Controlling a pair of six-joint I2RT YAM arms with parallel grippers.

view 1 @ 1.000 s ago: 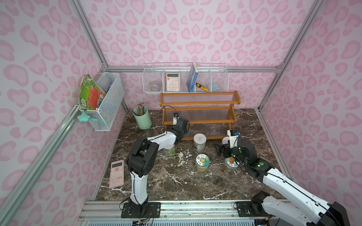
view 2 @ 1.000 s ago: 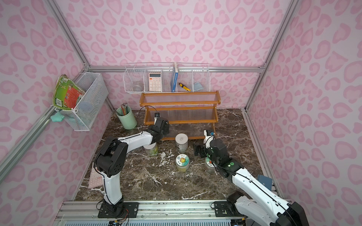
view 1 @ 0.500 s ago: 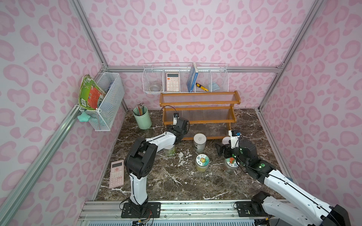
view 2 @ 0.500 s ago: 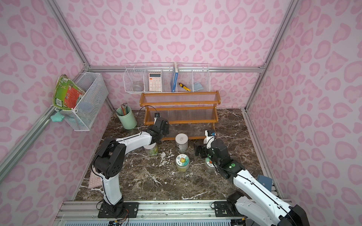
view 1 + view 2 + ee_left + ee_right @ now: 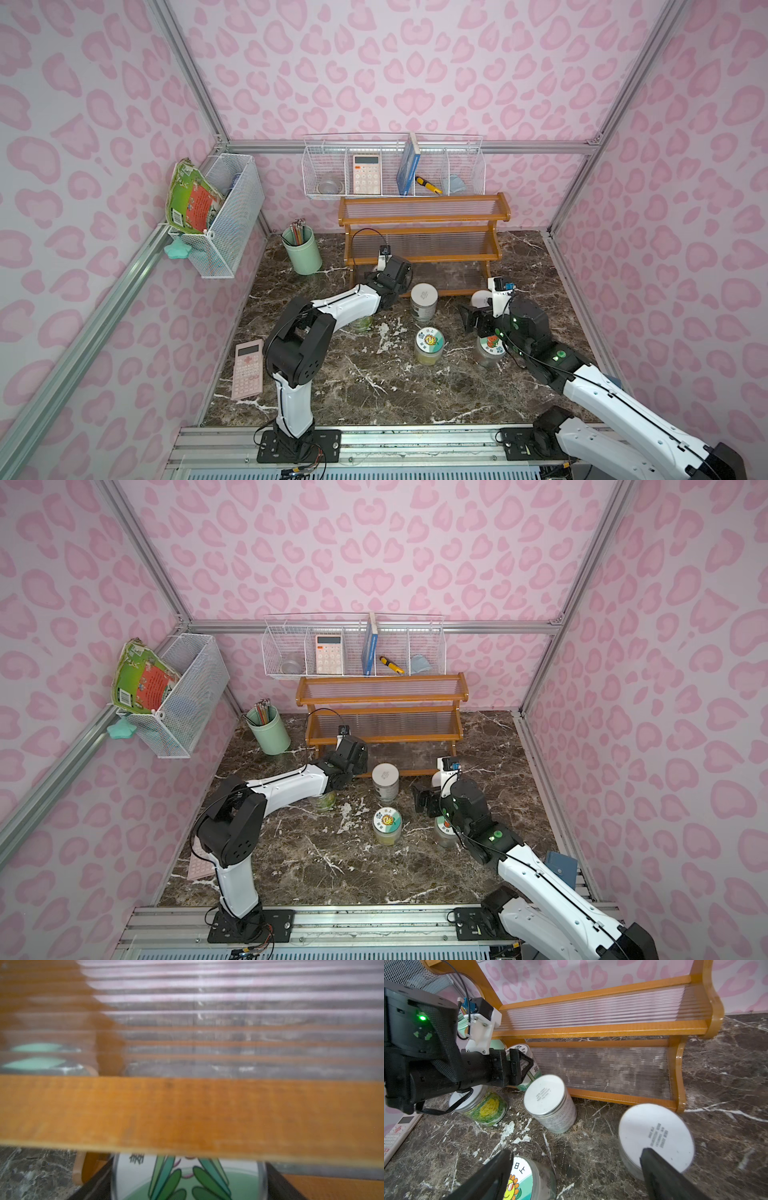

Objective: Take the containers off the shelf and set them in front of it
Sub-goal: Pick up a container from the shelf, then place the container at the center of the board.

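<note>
The wooden shelf (image 5: pixel 424 208) (image 5: pixel 382 688) (image 5: pixel 591 1030) shows bare ribbed tiers in both top views. My left gripper (image 5: pixel 395 270) (image 5: pixel 525 1061) (image 5: pixel 189 1180) reaches in at the left end of its lowest tier. It is shut on a container with a green-leaf lid (image 5: pixel 187 1178) (image 5: pixel 527 1057). Whether that jar rests on the tier or the table I cannot tell. Several containers stand in front of the shelf: a plain-lidded one (image 5: pixel 424 301), a sunflower-lidded one (image 5: pixel 429 345) and one under the left forearm (image 5: pixel 361 322). My right gripper (image 5: pixel 473 320) (image 5: pixel 577 1159) hangs open and empty between the sunflower jar and another plain-lidded jar (image 5: pixel 654 1136).
A mint-green pencil cup (image 5: pixel 302 253) stands left of the shelf. A pink calculator (image 5: pixel 247 368) lies at the table's left edge. White wire baskets hang on the back wall (image 5: pixel 392 166) and the left wall (image 5: pixel 224 216). A blue object (image 5: pixel 561 864) sits at the right edge.
</note>
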